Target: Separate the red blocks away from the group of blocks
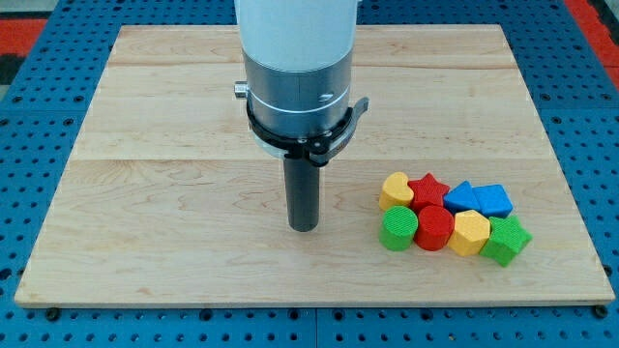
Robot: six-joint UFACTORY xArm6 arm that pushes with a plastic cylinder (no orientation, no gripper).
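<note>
A tight group of blocks lies at the view's lower right of the wooden board [174, 193]. A red star block [427, 188] sits in the back row between a yellow heart block [395, 188] and a blue block [460, 196]. A red cylinder block [434, 228] sits in the front row between a green cylinder block [397, 228] and a yellow hexagon block [471, 233]. My tip [304, 227] rests on the board to the left of the group, about a block's width or more away from the green cylinder, touching nothing.
Another blue block [493, 199] and a green star block [508, 240] close the group at its right end. The board lies on a blue perforated table [29, 145]. The arm's wide grey body [295, 68] rises above the rod.
</note>
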